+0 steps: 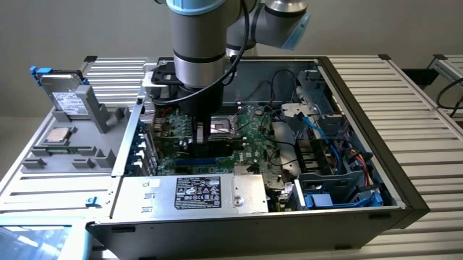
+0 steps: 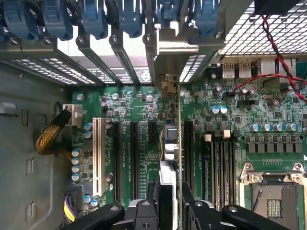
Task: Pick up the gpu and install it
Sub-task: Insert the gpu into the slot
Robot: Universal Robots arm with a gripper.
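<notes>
My gripper [image 1: 208, 136] is lowered into the open computer case [image 1: 376, 162], over the green motherboard [image 1: 257, 127]. In the wrist view the gpu [image 2: 171, 143] stands on edge between the two black fingers [image 2: 144, 213], so my gripper [image 2: 169, 211] is shut on it. Its silver end bracket [image 2: 175, 48] reaches up to the blue slot clips on the case's rear wall. The card's lower edge runs along a dark expansion slot [image 2: 188, 143] on the motherboard [image 2: 268, 110]; I cannot tell whether it is seated. In the exterior view the gpu [image 1: 217, 145] shows as a dark block under the gripper.
A power supply [image 1: 195, 194] with a label fills the case's front edge. Blue and black cables [image 1: 318, 135] and a drive cage [image 1: 333, 189] lie at the exterior view's right. A grey parts tray [image 1: 65, 157] holds a hard drive [image 1: 69, 100] and a CPU at the exterior view's left. Red wires [image 2: 278, 48] cross the board.
</notes>
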